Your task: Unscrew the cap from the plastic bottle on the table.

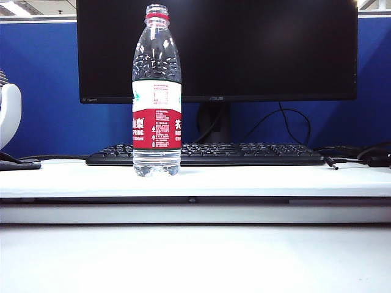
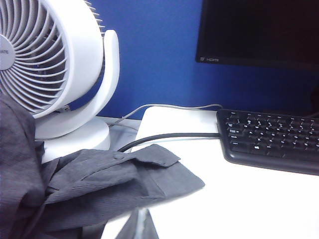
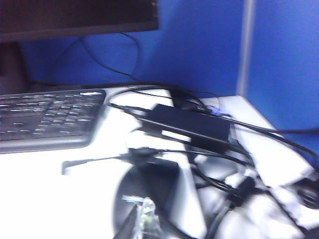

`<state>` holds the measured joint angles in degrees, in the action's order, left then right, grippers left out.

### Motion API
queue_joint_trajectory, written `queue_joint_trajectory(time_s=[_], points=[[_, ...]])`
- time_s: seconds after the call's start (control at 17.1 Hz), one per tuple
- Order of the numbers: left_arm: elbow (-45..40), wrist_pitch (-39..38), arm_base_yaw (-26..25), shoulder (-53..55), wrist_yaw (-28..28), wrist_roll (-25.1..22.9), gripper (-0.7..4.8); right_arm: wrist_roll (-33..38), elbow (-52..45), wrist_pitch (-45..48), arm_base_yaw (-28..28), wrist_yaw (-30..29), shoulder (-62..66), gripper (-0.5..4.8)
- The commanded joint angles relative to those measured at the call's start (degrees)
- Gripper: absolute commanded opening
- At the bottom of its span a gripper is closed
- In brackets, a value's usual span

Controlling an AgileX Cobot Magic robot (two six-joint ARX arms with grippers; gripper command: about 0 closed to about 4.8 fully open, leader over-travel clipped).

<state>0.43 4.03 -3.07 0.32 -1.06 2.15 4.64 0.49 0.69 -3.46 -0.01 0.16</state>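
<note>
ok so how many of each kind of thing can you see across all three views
plastic bottle: 1
keyboard: 1
monitor: 1
fan: 1
grey cloth: 1
power adapter: 1
robot hands: 2, both shut (left hand at the cloth's edge, right hand near the power adapter)
total: 8

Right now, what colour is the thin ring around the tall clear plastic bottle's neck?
Red, on the thin plastic neck ring; the exterior view shows it best.

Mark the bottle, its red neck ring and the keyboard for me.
plastic bottle (image 1: 157, 129): exterior view, on the red label.
red neck ring (image 1: 157, 16): exterior view, on its front.
keyboard (image 1: 244, 152): exterior view, on the key rows.
</note>
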Motion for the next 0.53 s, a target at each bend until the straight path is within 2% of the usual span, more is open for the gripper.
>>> queue_joint_trajectory(time_s=[0.06,0.53], points=[[0.0,0.7,-0.1,-0.1,-0.2,-0.2,-0.05,-0.3,-0.3,3.5,2.5,3.3,-0.1,-0.01],[0.0,0.7,-0.1,-0.1,-0.2,-0.2,-0.05,0.1,-0.3,3.5,2.8,2.7,-0.1,-0.01]])
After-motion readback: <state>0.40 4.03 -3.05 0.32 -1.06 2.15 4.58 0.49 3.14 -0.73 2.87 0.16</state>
